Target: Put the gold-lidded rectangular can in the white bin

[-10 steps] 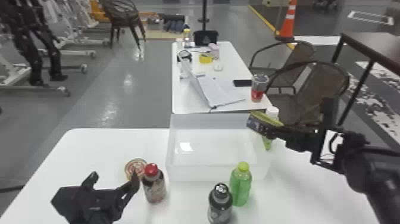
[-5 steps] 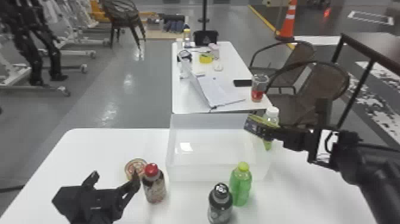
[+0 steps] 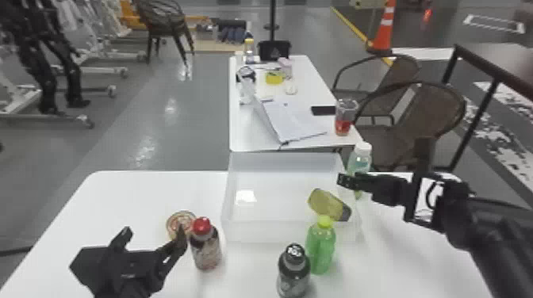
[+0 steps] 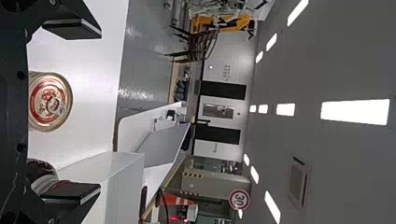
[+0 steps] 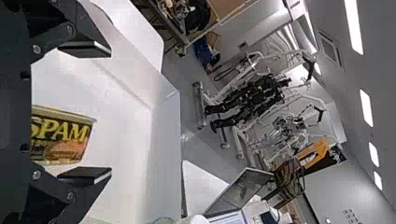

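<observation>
In the earlier frames my right pincer (image 3: 346,181) had the rectangular can (image 3: 328,203) between its fingers; now the can is out of them and lower, inside the white bin (image 3: 291,232), towards its four o'clock. My pincer is wide open, with nothing in its grip, at the bin's three o'clock side. The can is tilted, and I cannot tell if it already touches the bin's floor. The left pincer (image 3: 154,233) waits open at the head view's seven o'clock, beside the red-capped bottle (image 3: 205,250). One of its fingers partly hides the round tin (image 3: 179,222). In the right wrist view, my pincer's body cuts off one end of the can. The white-capped bottle (image 3: 360,158) is partly behind my pincer.
</observation>
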Tool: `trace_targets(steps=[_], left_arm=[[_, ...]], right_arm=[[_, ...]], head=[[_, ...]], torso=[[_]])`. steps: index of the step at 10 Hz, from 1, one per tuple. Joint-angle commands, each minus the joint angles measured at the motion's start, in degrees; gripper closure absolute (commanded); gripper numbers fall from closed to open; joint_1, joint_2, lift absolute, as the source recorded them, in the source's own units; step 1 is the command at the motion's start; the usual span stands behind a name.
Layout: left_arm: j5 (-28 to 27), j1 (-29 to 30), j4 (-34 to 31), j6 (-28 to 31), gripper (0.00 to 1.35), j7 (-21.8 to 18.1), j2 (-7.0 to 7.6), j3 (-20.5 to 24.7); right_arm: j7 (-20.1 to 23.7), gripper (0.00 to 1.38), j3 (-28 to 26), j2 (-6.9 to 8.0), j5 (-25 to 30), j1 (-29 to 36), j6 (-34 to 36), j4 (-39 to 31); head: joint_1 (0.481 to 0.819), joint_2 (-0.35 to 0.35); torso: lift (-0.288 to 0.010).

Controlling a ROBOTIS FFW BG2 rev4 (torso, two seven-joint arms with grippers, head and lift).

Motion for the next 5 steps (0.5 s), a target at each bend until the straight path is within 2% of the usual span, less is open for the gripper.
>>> trace_targets(steps=[1, 2, 4, 5], left_arm=[[0.01, 0.02, 0.00, -0.09, 0.14, 0.00, -0.15, 0.00], [0.01, 0.02, 0.00, -0.09, 0.14, 0.00, -0.15, 0.00], [0.01, 0.02, 0.00, -0.27, 0.14, 0.00, -0.15, 0.00], [0.01, 0.02, 0.00, -0.53, 0.14, 0.00, -0.15, 0.09]], right_arm=[[0.00, 0.10, 0.00, 0.00, -1.22, 0.34, -1.54, -0.59], [-0.26, 0.10, -0.09, 0.35, -2.36, 1.14, -2.94, -2.43], [-6.77, 0.10, -0.18, 0.88, -5.43, 6.94, -6.11, -12.80], [-10.02, 0.10, -0.44, 1.76, -5.79, 10.89, -8.57, -17.46]], head=[[0.549, 0.000], [0.549, 0.000], [0.549, 0.000], [0.549, 0.000]], torso=[[-0.100], [-0.100], [-0.100], [-0.100]])
